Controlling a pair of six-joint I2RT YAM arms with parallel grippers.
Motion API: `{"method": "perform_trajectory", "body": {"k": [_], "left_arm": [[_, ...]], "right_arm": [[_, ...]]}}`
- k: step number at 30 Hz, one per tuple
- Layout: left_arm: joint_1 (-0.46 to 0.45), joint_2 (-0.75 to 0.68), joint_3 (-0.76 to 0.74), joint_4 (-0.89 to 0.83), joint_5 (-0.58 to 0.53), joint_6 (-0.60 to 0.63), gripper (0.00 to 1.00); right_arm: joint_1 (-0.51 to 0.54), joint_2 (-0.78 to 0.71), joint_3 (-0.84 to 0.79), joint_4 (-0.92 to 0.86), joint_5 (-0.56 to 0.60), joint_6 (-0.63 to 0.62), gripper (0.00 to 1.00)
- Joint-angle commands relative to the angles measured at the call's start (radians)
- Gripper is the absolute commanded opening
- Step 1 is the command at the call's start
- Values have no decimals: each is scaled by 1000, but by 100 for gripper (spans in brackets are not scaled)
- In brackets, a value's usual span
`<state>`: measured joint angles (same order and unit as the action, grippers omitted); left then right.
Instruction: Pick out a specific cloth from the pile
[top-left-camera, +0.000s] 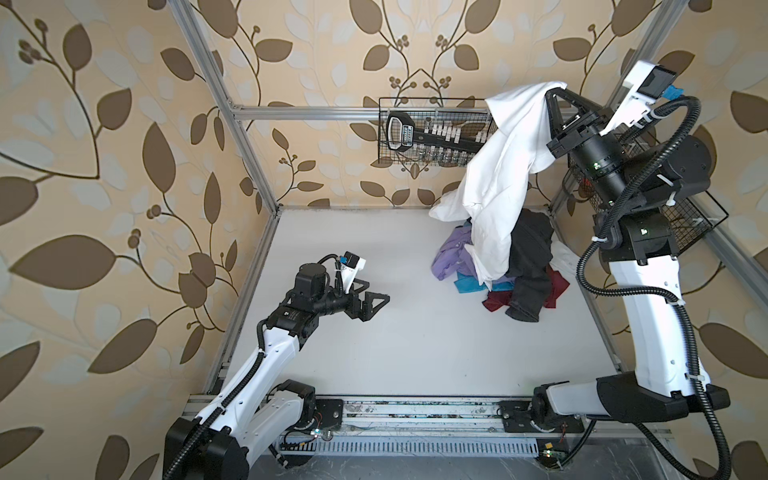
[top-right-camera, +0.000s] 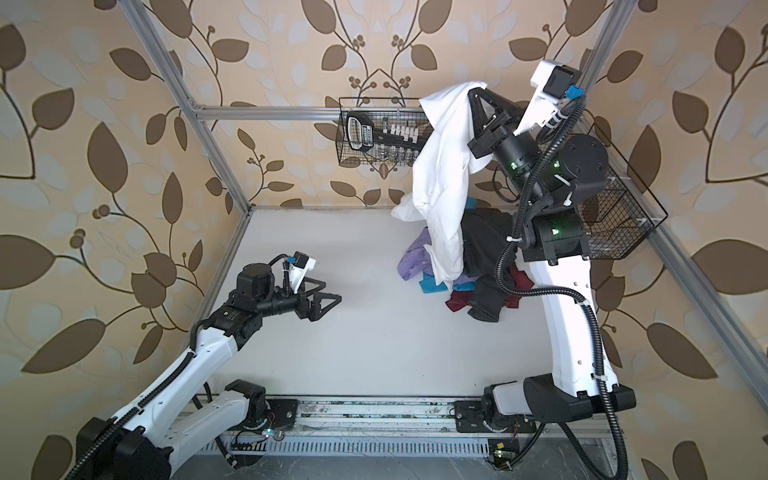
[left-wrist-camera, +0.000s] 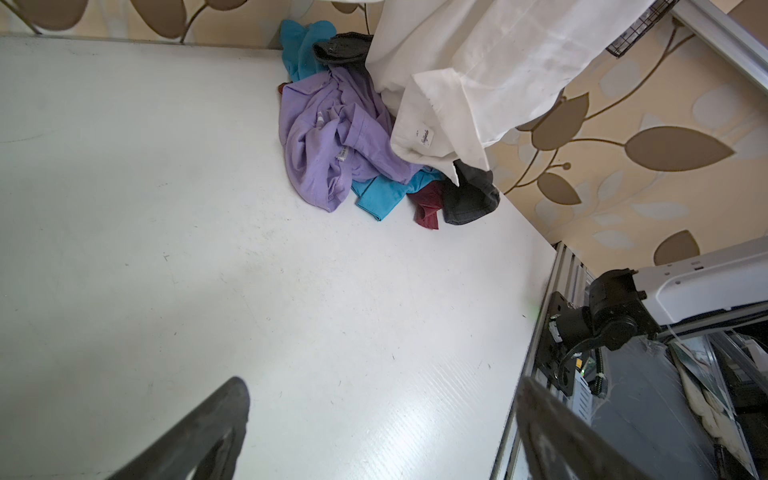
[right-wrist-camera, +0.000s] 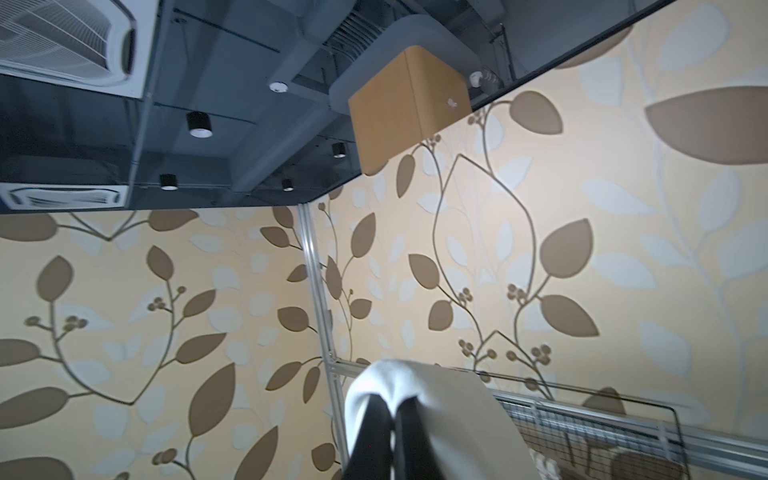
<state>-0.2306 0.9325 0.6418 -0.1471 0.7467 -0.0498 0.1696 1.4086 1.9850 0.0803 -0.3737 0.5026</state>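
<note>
Beige wallpaper (top-left-camera: 124, 166) with brown leaves surrounds the white tabletop (top-left-camera: 415, 345), aluminium frame rails (top-left-camera: 311, 112) and a black wire basket (top-left-camera: 399, 160)

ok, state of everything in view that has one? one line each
white shirt: lifted, hanging from the right tool down to the pile
right tool: shut on the white shirt, raised high
left tool: open, empty, low over the table
pile: heaped on the table's far right
lilac shirt: crumpled at the pile's edge
dark grey garment: draped over the pile

Robot lab cell: aluminium frame (top-left-camera: 291, 112), wallpapered panels (top-left-camera: 104, 166)
</note>
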Motion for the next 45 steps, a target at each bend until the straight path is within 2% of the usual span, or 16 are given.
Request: {"method": "perform_trajectory", "body": {"k": [1,8,11,14,17,20,25,28,38,39,41,45], "left_arm": [[-8,-16,12,14,-5,30,99],[-9,-32,4,17,-20,30,99],[-9,-36,1,20,-25,34,99],[-9,-35,0,20,-29,38,99],[-9,-33,-1,18,-31,39,99],[-9,-32,0,18,-28,39,99],[-10,-30,2,19,-26,38,99],[-10,-32,1,17,-27,34,99],[-19,-34,1,14,-35,34,99],[-19,-35,1,14,-36,34,99],[-19,-33,1,14,-42,36,99],[-19,-27,2,11,-43,38,99]], "right_arm": [[70,17,1,121,-112,60,0],[208,33,-282,138,-135,25,0],[231,35,-397,53,-112,5,0],[253,26,-476,-130,-48,-59,0],[264,-47,-648,-175,9,-72,0],[271,-150,-816,-227,133,-96,0],[271,-239,-922,-449,347,-186,0],[269,-250,-986,-508,438,-200,0],[174,-129,-1096,-518,449,-185,0],[174,-121,-1102,-517,462,-181,7],[174,-114,-1125,-500,490,-172,30],[174,-117,-1165,-472,521,-162,36]]}}
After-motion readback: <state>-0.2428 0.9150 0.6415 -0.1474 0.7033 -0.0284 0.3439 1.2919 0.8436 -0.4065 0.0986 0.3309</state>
